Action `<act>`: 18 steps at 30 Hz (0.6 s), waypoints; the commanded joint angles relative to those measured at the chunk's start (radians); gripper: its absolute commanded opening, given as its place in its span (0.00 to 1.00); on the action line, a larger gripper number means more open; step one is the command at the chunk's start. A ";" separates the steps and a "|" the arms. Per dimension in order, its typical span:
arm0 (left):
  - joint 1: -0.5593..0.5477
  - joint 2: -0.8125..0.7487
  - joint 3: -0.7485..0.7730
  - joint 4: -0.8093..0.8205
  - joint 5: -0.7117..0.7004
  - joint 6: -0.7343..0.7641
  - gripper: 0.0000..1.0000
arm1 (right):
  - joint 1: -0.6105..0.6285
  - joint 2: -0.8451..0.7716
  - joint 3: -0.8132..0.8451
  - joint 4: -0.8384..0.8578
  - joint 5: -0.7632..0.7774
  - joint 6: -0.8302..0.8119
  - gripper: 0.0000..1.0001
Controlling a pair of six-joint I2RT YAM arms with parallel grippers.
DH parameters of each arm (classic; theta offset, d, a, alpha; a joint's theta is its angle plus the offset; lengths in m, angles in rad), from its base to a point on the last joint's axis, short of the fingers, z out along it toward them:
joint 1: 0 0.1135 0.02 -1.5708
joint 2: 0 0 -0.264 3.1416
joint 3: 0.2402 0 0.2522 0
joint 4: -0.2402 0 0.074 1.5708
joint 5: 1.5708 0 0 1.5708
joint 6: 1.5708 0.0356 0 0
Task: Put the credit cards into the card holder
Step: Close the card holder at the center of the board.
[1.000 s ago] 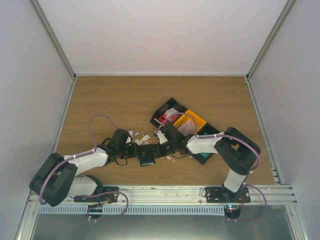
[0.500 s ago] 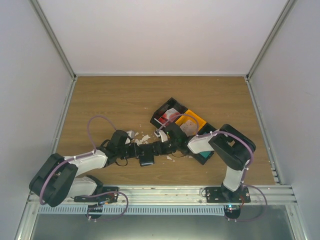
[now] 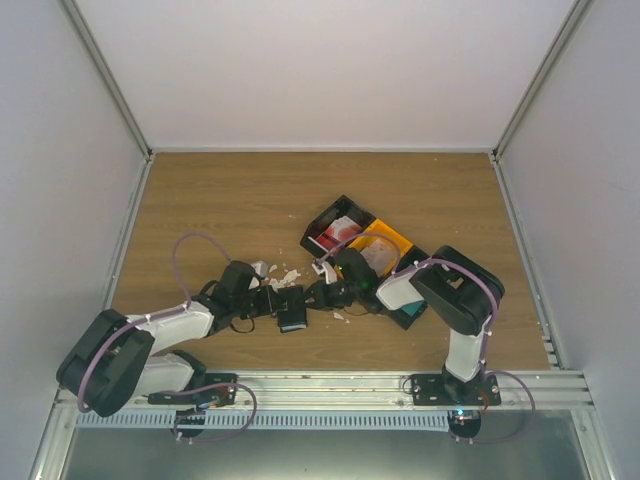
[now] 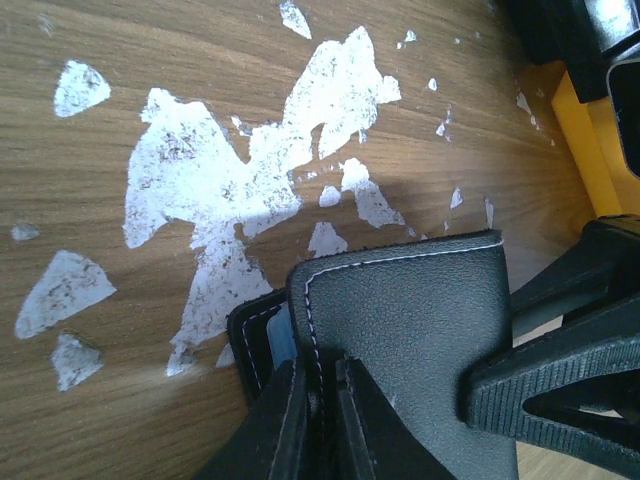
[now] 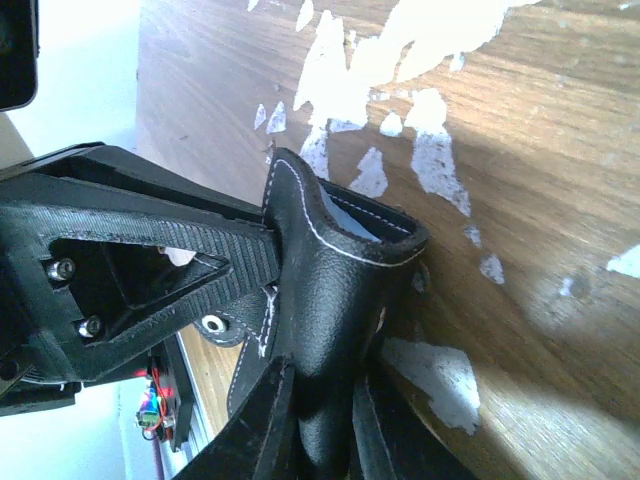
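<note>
Card holder [image 3: 292, 318] position: near the middle of the table [image 3: 220, 200], toward its near edge, between the two arms. Black grained skin, white stitching along the edges, pale blue lining showing at the open side in both wrist views. Cannot tell whether it rests on the wood or hangs just above it.

Left gripper [image 4: 320, 420]: clamped on the card holder. One finger on each side of a stitched flap, pressed flat against it, with no gap to be seen.

Right gripper [image 5: 320, 415]: closed on the card holder from the opposite side, with black leather pinched between both fingers. Faces the left gripper almost tip to tip across the holder.

Location of the credit cards [image 3: 336, 232]: red-and-white ones in the black bin [image 3: 318, 222], beyond the grippers and apart from the holder. One pale card [image 3: 378, 256] in the orange bin [image 3: 396, 240] just beside it. Third bin [image 3: 410, 316] next in the row, black with teal showing inside, mostly hidden under the right arm.

Markings: print on the cards too small to read in the top view. Holder surfaces in the wrist views show plain grain, stitching and a round metal snap only.

White scraps [image 4: 200, 180]: scattered on the wood just beyond the holder, irregular in shape, several touching one another.
</note>
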 commanded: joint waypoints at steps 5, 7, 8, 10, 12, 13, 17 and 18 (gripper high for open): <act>-0.006 -0.053 -0.001 -0.163 -0.004 0.026 0.24 | 0.055 -0.060 0.035 -0.045 0.007 -0.088 0.00; -0.004 -0.095 0.029 -0.191 -0.010 0.038 0.32 | 0.055 -0.102 0.046 -0.138 0.044 -0.132 0.00; -0.003 -0.117 0.045 -0.210 -0.015 0.045 0.36 | 0.055 -0.122 0.060 -0.197 0.065 -0.159 0.01; 0.001 -0.158 0.086 -0.252 -0.026 0.062 0.47 | 0.055 -0.167 0.079 -0.322 0.122 -0.217 0.01; 0.006 -0.201 0.128 -0.299 -0.040 0.082 0.54 | 0.055 -0.218 0.110 -0.484 0.196 -0.286 0.01; 0.009 -0.217 0.148 -0.318 -0.045 0.092 0.56 | 0.054 -0.241 0.129 -0.582 0.266 -0.319 0.00; 0.026 -0.272 0.222 -0.367 -0.052 0.122 0.62 | 0.056 -0.354 0.205 -0.915 0.484 -0.401 0.00; 0.032 -0.282 0.239 -0.375 -0.053 0.128 0.62 | 0.056 -0.381 0.225 -0.988 0.528 -0.410 0.01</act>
